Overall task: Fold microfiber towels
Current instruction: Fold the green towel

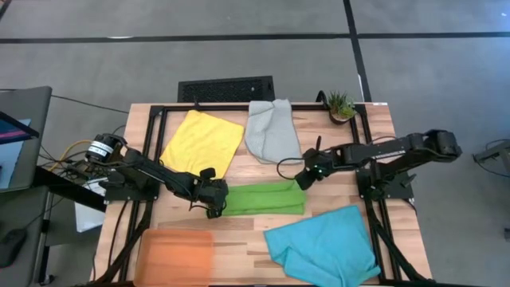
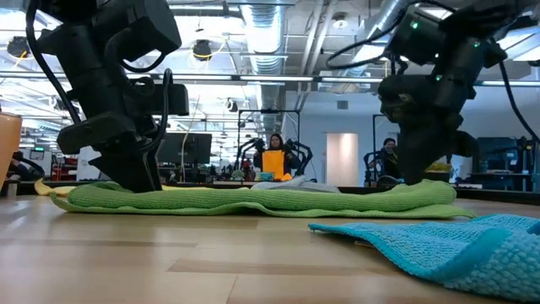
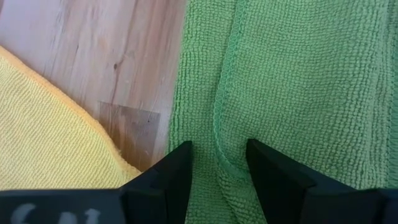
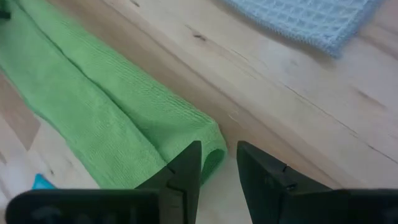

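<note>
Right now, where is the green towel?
In the high view the green towel lies mid-table as a folded strip, between the yellow towel and the blue towel.

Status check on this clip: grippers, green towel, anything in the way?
Left gripper open, down on green towel's left end. Right gripper open at its right end. Towel folded to a strip. Yellow towel close by left end; path clear.
</note>
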You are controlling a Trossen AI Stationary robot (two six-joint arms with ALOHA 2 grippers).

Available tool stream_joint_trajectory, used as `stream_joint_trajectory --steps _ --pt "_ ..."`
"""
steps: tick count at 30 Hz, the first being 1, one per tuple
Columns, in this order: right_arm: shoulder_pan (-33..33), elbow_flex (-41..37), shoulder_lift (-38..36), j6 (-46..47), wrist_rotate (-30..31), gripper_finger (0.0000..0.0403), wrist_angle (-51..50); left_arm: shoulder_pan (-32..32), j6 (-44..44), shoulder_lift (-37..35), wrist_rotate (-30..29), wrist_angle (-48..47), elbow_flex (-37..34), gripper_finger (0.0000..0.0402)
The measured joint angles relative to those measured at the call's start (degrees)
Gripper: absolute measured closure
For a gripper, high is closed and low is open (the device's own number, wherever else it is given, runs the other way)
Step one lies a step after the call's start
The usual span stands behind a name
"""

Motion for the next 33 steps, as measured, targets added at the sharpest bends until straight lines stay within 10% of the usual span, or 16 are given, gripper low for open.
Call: stream_joint_trajectory --steps 27,33 --pt "-0.3 0.0 8.6 -8.6 -5.2 0.0277 6.8 0.0 -0.1 0.0 0.1 0.1 0.0 0.0252" --pt "-0.3 0.1 8.5 -10.1 -4.7 0.0328 7.5 0.0 -0.1 0.0 0.1 0.1 0.0 0.0252"
